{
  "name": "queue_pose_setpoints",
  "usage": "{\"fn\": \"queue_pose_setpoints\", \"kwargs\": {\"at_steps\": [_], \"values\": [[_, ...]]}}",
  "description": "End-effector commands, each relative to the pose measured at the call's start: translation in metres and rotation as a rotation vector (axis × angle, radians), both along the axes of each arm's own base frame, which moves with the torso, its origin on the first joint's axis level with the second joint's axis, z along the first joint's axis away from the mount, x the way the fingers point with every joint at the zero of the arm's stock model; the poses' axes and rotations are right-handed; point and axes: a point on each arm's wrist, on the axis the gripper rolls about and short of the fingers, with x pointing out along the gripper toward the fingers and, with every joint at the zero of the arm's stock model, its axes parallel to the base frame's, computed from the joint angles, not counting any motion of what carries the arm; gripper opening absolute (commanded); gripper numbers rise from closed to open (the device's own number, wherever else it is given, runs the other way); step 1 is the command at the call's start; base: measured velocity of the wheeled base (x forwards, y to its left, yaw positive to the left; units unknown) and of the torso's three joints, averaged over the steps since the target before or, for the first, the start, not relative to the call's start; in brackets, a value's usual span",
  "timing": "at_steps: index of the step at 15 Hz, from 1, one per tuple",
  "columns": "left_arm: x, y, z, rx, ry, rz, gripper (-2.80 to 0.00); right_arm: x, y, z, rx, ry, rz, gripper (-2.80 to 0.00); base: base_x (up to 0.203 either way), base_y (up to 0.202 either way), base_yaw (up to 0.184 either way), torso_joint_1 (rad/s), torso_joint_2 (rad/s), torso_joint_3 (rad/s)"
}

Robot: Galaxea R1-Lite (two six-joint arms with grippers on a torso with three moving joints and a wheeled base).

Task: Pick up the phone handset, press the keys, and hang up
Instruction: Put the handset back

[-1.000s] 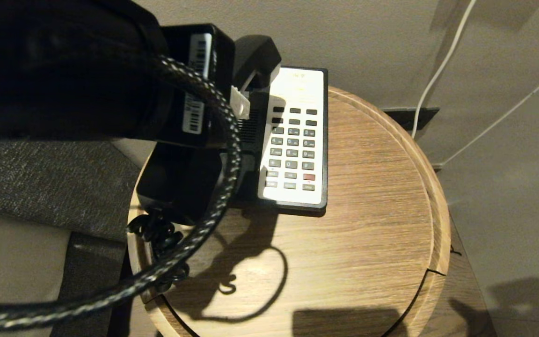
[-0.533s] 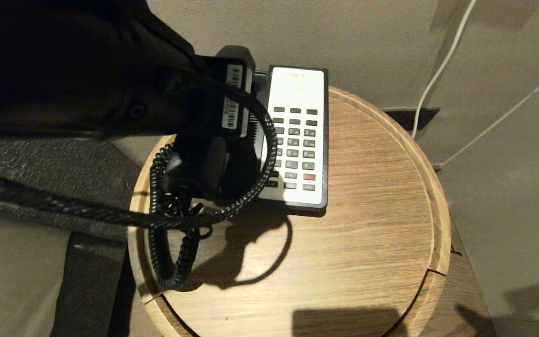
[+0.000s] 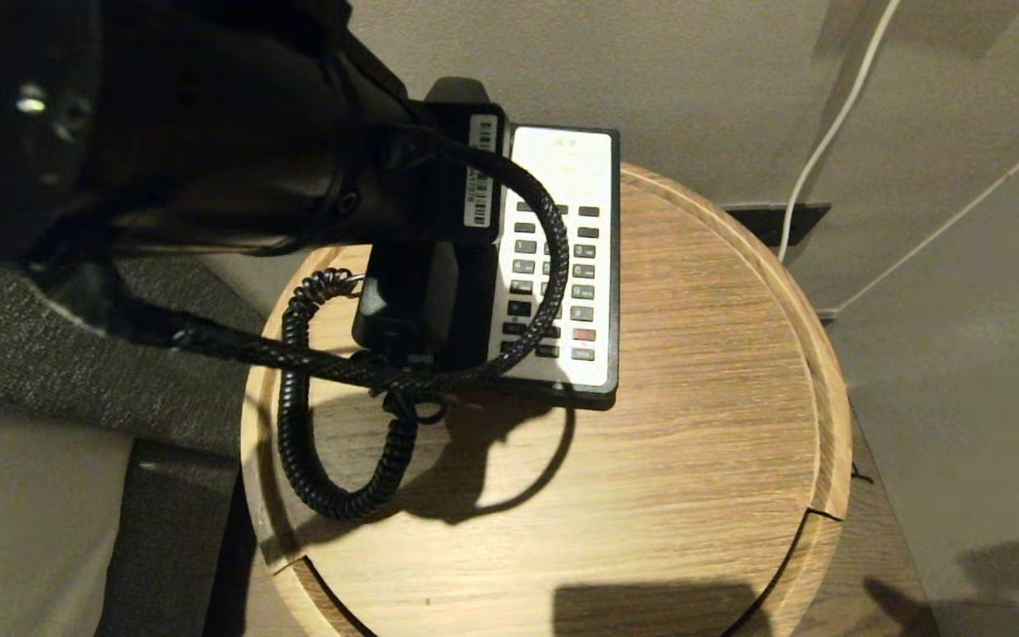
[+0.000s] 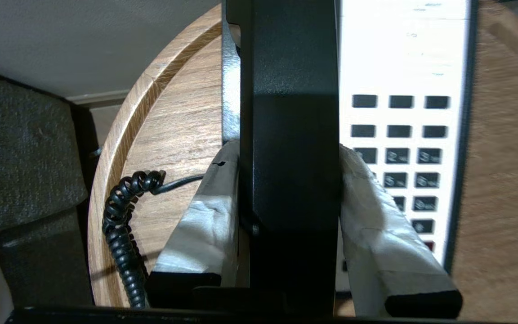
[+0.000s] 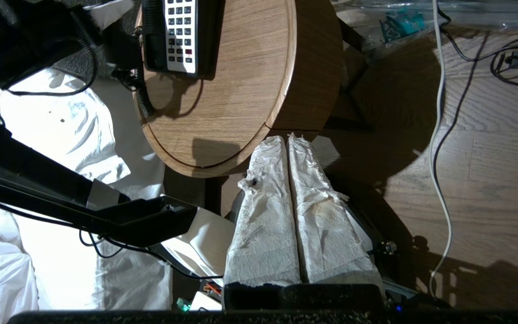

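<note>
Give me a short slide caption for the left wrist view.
Left gripper clamps the black phone handset beside the white keypad, coiled cord trailing on the round wooden table.

phone base (image 3: pixel 563 265) at the back left of the round table (image 3: pixel 695 460), coiled cord (image 3: pixel 297 425) on its left

I see open surface (image 3: pixel 695 425) right of the phone base (image 3: pixel 593 177); the coiled cord (image 3: pixel 297 433) and my left arm (image 3: pixel 209 141) crowd the left side.

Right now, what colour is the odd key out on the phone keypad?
Red, one key low on the white keypad panel among dark grey ones; clearest in the head view.
</note>
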Motion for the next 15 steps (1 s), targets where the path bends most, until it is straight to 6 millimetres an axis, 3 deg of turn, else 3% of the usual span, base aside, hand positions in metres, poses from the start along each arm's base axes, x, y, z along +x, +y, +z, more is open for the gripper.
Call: {"fn": "queue_pose_setpoints", "kwargs": {"at_steps": [1, 15], "values": [[0.006, -0.003, -0.004, 0.015, 0.008, 0.02, -2.8, 0.001, 0.001, 0.0, -0.01, 0.01, -0.003, -2.8, 0.0, 0.0, 0.0, 0.0, 0.0, 0.0], [0.019, -0.016, -0.016, 0.014, 0.009, 0.033, -2.8, 0.0, 0.001, -0.006, -0.02, 0.021, 0.005, -2.8, 0.0, 0.0, 0.0, 0.0, 0.0, 0.0]]}}
